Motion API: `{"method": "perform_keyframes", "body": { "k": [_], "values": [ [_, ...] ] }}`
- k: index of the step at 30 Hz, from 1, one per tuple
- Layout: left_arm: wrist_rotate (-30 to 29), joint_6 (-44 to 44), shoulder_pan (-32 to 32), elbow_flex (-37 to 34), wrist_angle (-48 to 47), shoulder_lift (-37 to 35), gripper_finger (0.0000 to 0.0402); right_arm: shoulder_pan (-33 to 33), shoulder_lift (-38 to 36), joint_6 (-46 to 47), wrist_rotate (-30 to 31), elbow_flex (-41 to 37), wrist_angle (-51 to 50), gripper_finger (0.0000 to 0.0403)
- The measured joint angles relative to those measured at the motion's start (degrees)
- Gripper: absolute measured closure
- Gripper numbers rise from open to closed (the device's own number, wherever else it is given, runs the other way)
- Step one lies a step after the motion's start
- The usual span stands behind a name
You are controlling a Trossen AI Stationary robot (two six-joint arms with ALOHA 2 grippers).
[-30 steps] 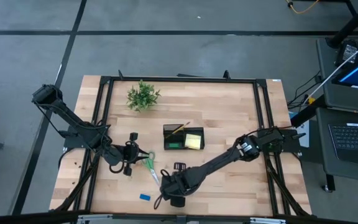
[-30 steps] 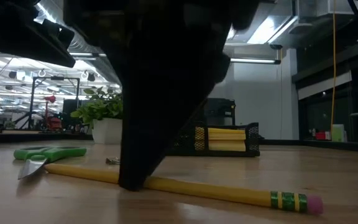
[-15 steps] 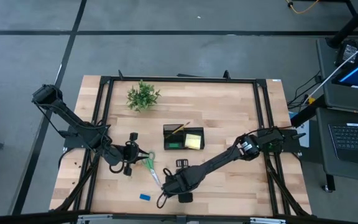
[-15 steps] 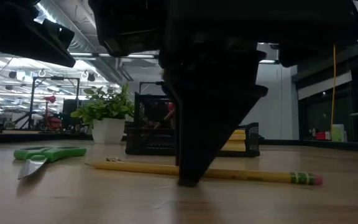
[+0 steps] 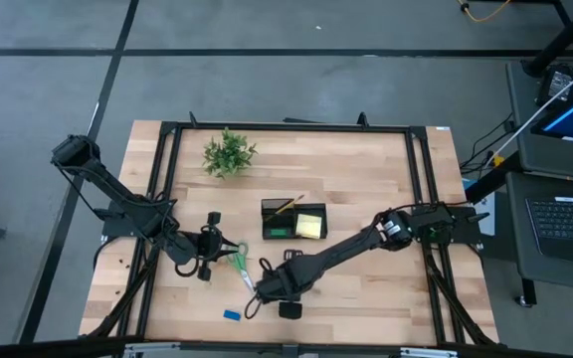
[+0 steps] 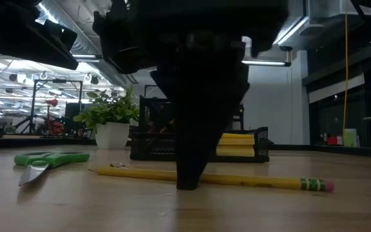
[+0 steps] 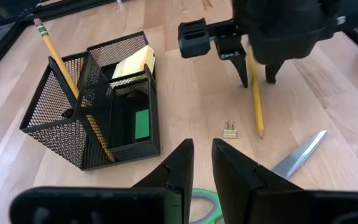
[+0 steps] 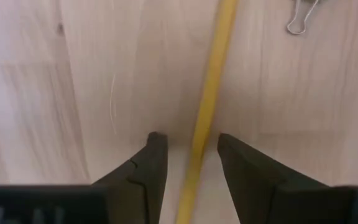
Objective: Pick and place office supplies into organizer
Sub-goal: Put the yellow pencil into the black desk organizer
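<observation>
A yellow pencil lies flat on the wooden table in front of the black mesh organizer. My right gripper is open and points down, its fingertips at table level on either side of the pencil's shaft. The organizer holds another pencil leaning in a tall cell, a yellow sticky pad and a green block. My left gripper waits over the green handle of the scissors, with a narrow gap between its fingers. A blue block lies near the table's near edge. My right gripper comes from above with its fingers across the pencil, about midway along the shaft. The pencil lies flat on the table, closer to one finger than to the other. I cannot tell whether that finger touches it.
A small binder clip lies by the pencil's tip, and the scissors' blade points away from it. A potted plant stands at the far left. Black frame rails border the table. Bare wood lies right of the organizer.
My right gripper has moved from the near edge toward the organizer and slightly right. About a second ago the pencil swung round and slid away from the near edge; over the last half second it has lain still. The left arm has kept still.
</observation>
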Motion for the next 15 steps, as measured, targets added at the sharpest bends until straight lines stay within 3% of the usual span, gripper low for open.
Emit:
{"method": "perform_keyframes", "body": {
  "k": [15],
  "values": [
    [0.01,0.04,0.0,0.0,-0.02,0.01,0.0347,-0.7,0.02,2.75,-2.38,-0.07,1.69,0.0253]
  ]
}}
